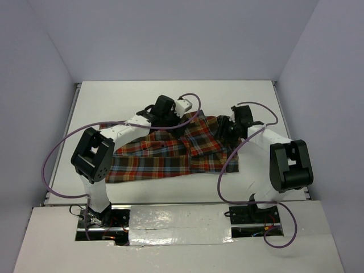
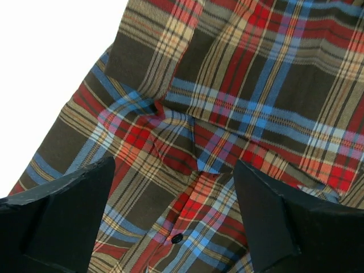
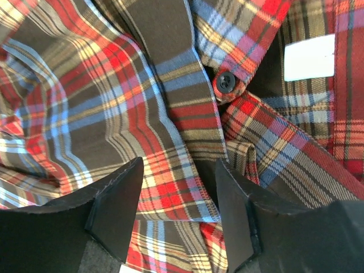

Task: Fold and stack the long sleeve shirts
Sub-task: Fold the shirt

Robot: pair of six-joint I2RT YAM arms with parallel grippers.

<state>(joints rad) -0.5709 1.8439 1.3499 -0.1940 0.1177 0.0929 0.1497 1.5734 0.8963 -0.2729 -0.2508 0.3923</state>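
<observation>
Shirt (image 1: 170, 159) in red, brown and blue plaid lies rumpled across the middle of the white worktop (image 1: 114, 96), with both of my arms reaching over its far edge. From above I see the left gripper (image 2: 173, 170) over the upper middle of the cloth. Its wrist camera shows the jaws spread wide, nothing between them, and the fabric lying loose below with a small dark button (image 2: 177, 238) near the bottom of that view. The right gripper (image 3: 177, 170) is low over the far right part of the shirt, by the collar. A white neck label (image 3: 309, 57) and a second dark button (image 3: 226, 82) show just beyond it. Its jaws stand partly apart with a ridge of plaid running between them. I cannot tell whether they are pinching that fold or only poised over it.
</observation>
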